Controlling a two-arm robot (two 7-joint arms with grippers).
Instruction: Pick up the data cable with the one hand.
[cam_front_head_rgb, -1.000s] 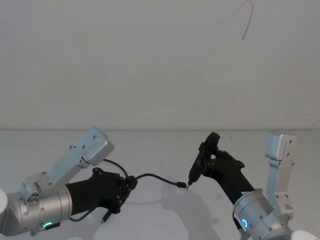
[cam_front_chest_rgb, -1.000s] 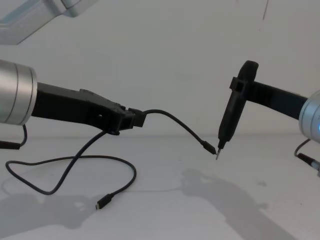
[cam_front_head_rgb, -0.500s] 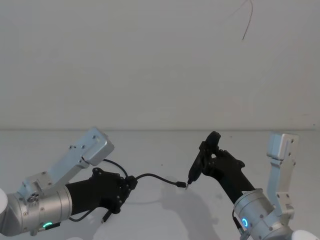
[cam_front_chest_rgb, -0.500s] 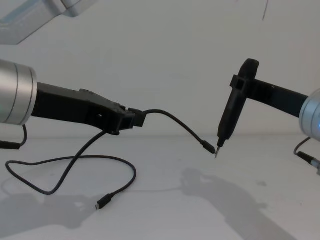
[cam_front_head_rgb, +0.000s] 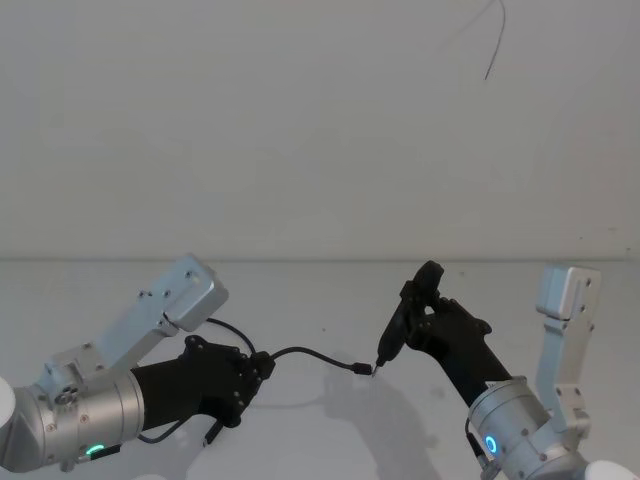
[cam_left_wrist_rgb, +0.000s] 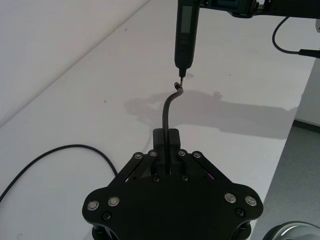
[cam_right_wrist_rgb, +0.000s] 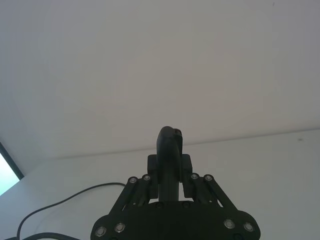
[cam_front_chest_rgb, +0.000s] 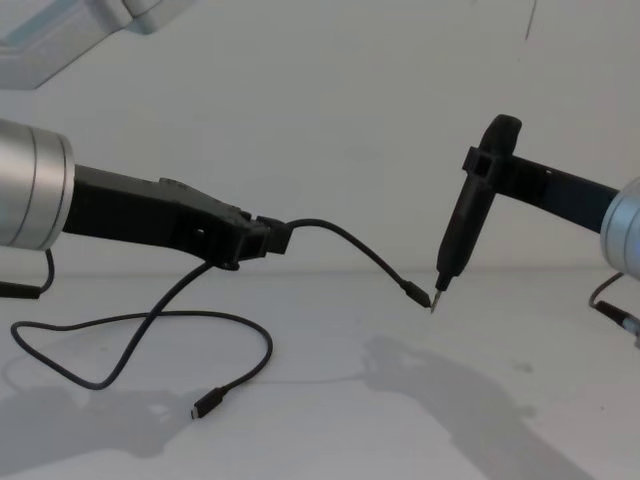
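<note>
Left gripper: above the table, jaws clamped on the cable.
Cable: one end arcs forward from the jaws, plug in the air; the rest loops down onto the table, far plug lying flat.
Right gripper: jaws closed on the tool, held upright.
Tool tip: just beside the raised plug, perhaps touching.

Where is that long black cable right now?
The long, thin black data cable is clamped in the left pincer, its free plug raised beside the right pincer's pointed black tool.
</note>
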